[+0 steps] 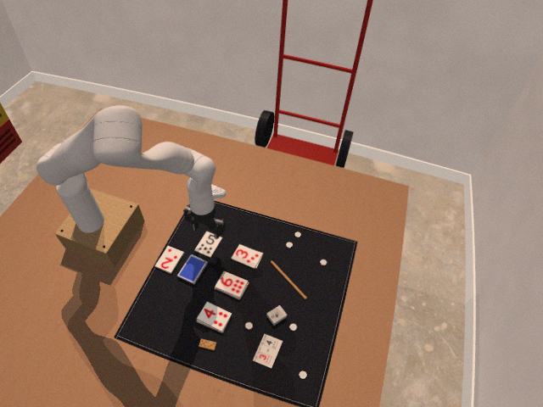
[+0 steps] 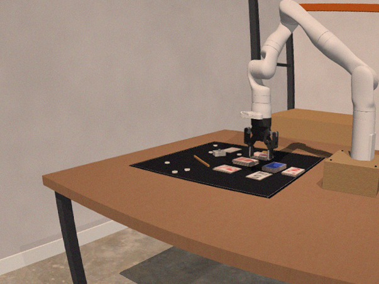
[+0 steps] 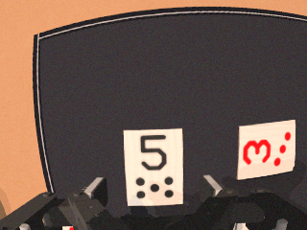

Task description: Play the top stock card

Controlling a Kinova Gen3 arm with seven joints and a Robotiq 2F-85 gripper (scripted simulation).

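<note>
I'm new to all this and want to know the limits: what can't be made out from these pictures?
- Blue stock: lies face-down in every view, so its top card's number and colour are hidden.
- Small grey block: the mark on top is too small to read in the top view.
- Gripper: open; the wrist view is cut off by its bottom edge, hiding part of the gripper but not the fingertips.
- Paper sheet: its small print is blurred.

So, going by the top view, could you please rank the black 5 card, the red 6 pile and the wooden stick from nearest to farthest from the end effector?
1. Black 5 card, just below the end effector.
2. Red 6 pile, mid-mat.
3. Wooden stick, far right.
</note>
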